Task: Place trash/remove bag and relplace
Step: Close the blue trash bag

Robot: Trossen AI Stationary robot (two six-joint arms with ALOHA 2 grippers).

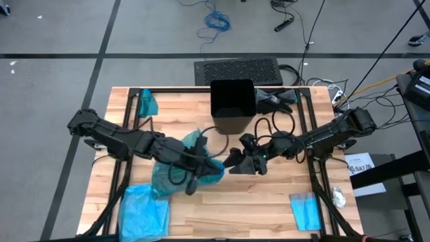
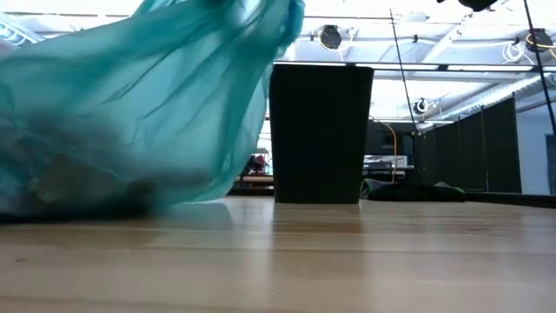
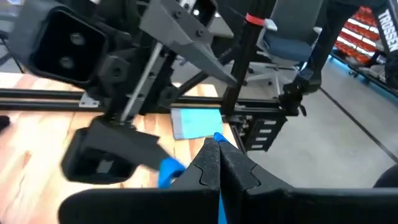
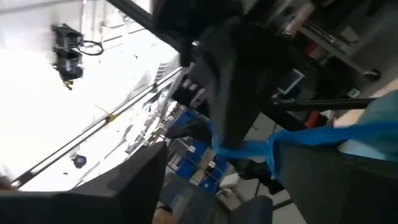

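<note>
The teal-green bag sits left of the table's middle, its bulging lower part resting on the wood. Pale lumps of trash show faintly through it. My left gripper is shut on a drawn-out strip of the bag. My right gripper faces it from the table's right, open, its fingers wide apart on either side of the strip. The black bin stands upright at the far middle with no liner showing. My left gripper pinches a bunched strip of the bag's upper plastic between its two fingers; the plastic also shows below the fingers. The fingers lie nearly level, pointing toward the table's right. The bag hangs slack back toward the left, its bottom on the table. My right gripper: whether a finger touches the strip, I cannot tell.
Paler sky-blue bags lie at the near left and near right, a teal-green one at the far left. A dark bundle lies right of the bin. The black frame rails run along the table's sides.
</note>
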